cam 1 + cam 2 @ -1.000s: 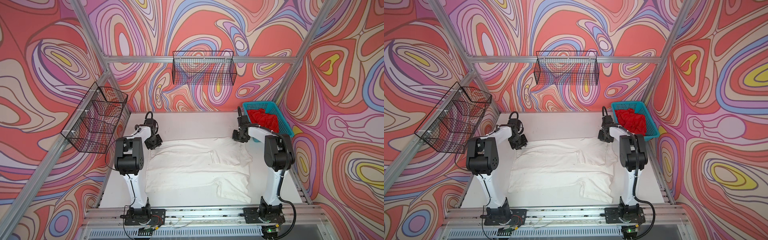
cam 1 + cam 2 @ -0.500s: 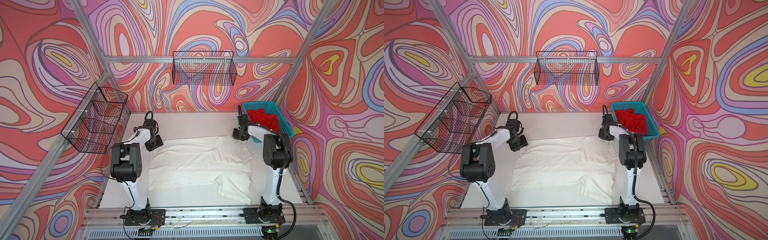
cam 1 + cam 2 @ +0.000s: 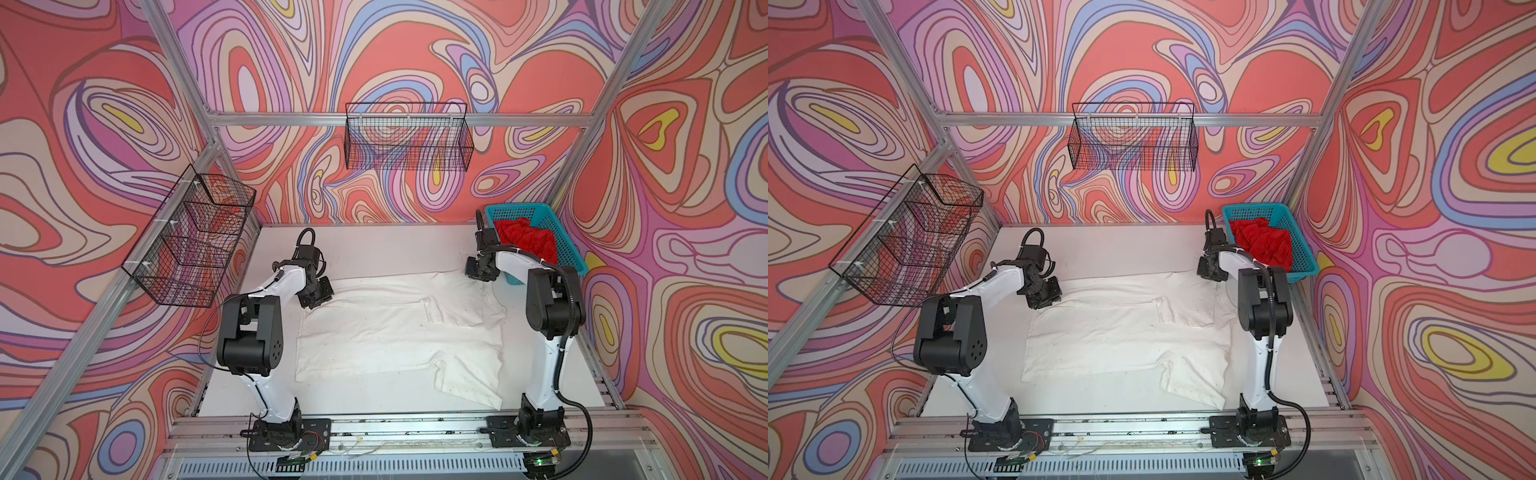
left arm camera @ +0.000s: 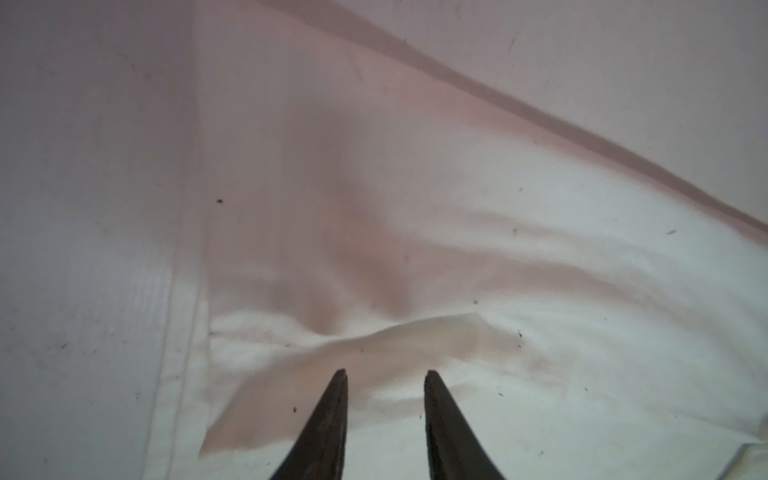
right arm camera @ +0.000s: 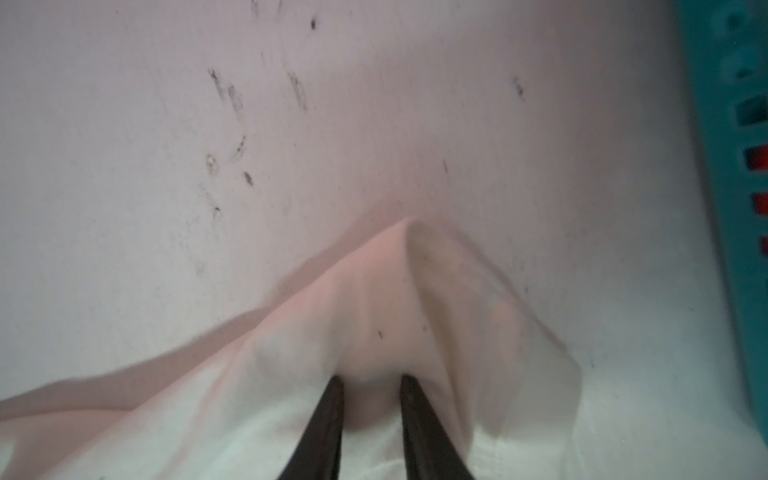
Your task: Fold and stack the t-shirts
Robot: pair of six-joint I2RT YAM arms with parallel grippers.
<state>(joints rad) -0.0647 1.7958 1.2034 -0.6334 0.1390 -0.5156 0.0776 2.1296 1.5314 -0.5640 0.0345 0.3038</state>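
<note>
The right gripper (image 5: 371,380) is over the white t-shirt (image 5: 374,316) with its dark fingers (image 5: 328,419) a narrow gap apart, the cloth tenting up ahead of the tips; in a top view it sits low at the shirt's far right corner (image 3: 482,272), just beside the teal basket (image 3: 575,259). The left gripper (image 4: 385,374) is low over the shirt's far left corner (image 3: 318,293), its jaws standing a narrow gap apart with a small upturned flap of cloth just ahead of the tips; whether any cloth is actually caught between them I cannot tell. The white t-shirt (image 3: 1125,332) lies spread flat across the middle of the white table (image 3: 374,245), faint dark specks on it, one sleeve folded inward near the right side and the near right part bunched and trailing toward the front rail. The red t-shirt (image 3: 525,243) lies crumpled inside the teal basket at the table's far right corner, well apart from the white one.
</note>
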